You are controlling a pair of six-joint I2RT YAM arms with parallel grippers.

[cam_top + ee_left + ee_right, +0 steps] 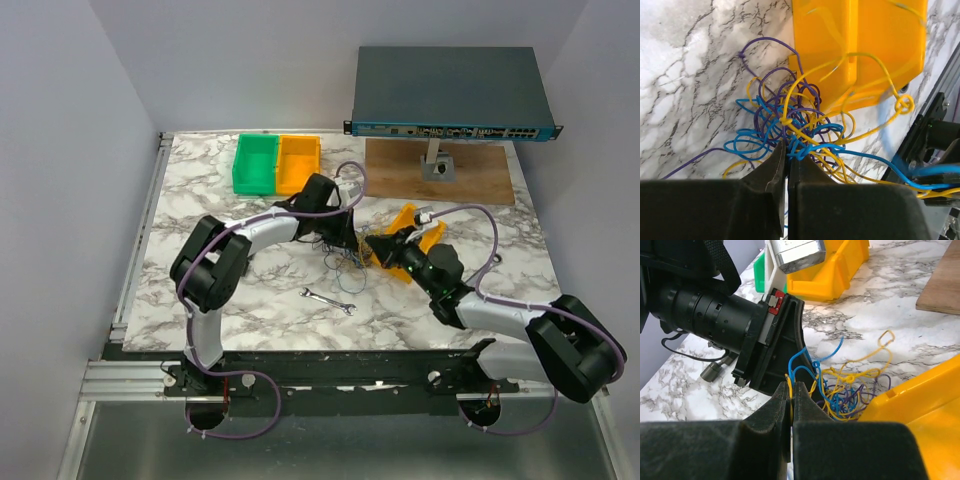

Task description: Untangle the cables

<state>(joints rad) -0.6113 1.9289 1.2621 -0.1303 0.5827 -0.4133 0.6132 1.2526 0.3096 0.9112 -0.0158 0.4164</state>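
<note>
The cables [345, 262] are a tangle of thin blue, yellow and purple wires on the marble table, between the two grippers. In the left wrist view the tangle [790, 120] lies just ahead of my left gripper [786, 149], whose jaws are shut with a blue strand at the tips. My right gripper [791, 386] is shut on a yellow strand, with a blue one beside it, and the rest of the tangle [850, 390] lies to its right. From above, the left gripper [340, 232] and right gripper [378, 248] nearly meet over the tangle.
An orange bin [405, 240] stands upright beside the tangle, close to the right gripper. A wrench [328, 300] lies in front. A green bin [255, 163] and an orange bin [298, 163] stand at the back. A network switch [450, 92] sits above a wooden board [470, 175].
</note>
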